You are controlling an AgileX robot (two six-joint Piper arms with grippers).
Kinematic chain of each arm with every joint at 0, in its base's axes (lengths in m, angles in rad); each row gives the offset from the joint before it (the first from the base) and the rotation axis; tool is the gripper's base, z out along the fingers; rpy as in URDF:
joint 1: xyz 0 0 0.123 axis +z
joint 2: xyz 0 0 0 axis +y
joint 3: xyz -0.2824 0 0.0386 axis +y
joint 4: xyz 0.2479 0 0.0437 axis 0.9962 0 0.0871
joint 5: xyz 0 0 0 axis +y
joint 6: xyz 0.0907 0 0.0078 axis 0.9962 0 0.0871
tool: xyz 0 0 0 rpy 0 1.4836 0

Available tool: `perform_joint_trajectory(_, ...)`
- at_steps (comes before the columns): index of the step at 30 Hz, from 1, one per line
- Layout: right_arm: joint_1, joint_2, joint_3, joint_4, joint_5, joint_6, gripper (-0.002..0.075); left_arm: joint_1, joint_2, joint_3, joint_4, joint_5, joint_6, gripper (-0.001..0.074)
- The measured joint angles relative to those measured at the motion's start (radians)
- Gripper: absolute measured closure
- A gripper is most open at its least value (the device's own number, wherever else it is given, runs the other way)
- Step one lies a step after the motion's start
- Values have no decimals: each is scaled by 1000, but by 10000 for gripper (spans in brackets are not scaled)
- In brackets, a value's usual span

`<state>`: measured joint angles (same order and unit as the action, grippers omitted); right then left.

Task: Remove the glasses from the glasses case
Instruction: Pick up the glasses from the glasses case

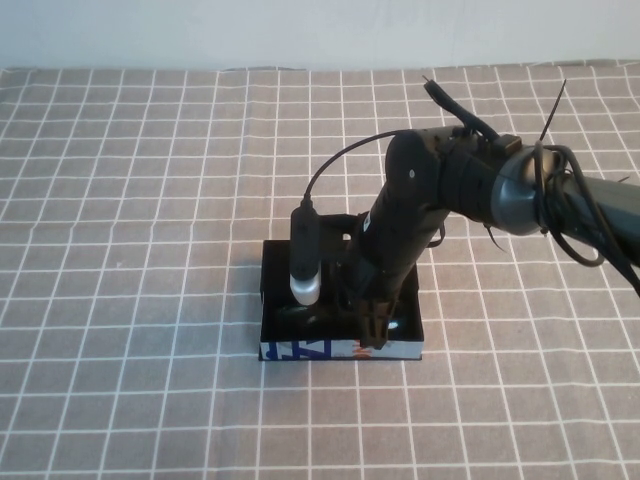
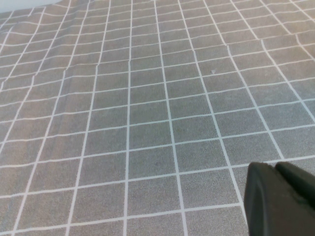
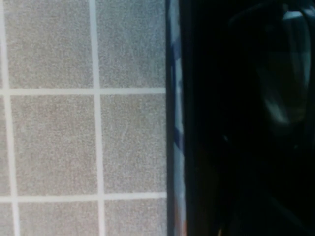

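Black and open, the glasses case [image 1: 340, 325] sits on the checked worktop [image 1: 130, 200]. The right pincer [image 1: 372, 325] reaches inside for the glasses [image 3: 285, 73]; its grip cannot be told. Next: clench, lift. The left pincer [image 2: 280, 199], seemingly clenched on nothing, hangs apart.

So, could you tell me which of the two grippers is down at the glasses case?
The right gripper: it reaches into the open glasses case. The left gripper sits over bare checked tablecloth.
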<state>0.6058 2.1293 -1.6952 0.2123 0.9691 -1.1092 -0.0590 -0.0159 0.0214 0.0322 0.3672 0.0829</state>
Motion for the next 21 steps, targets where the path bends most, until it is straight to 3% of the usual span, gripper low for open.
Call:
perform_joint_trajectory(2,0,0,-2,0,9,-1,644,0,0,0,0,0,0,739)
perform_joint_trajectory(4,2,-2,-7,0,18,2,670,0,0,0,0,0,0,739)
perform_joint_trajectory(12,4,-2,-106,-16,170,86,672,0,0,0,0,0,0,739)
perform_joint_trajectory(21,4,-2,-320,-21,250,299,672,0,0,0,0,0,0,739)
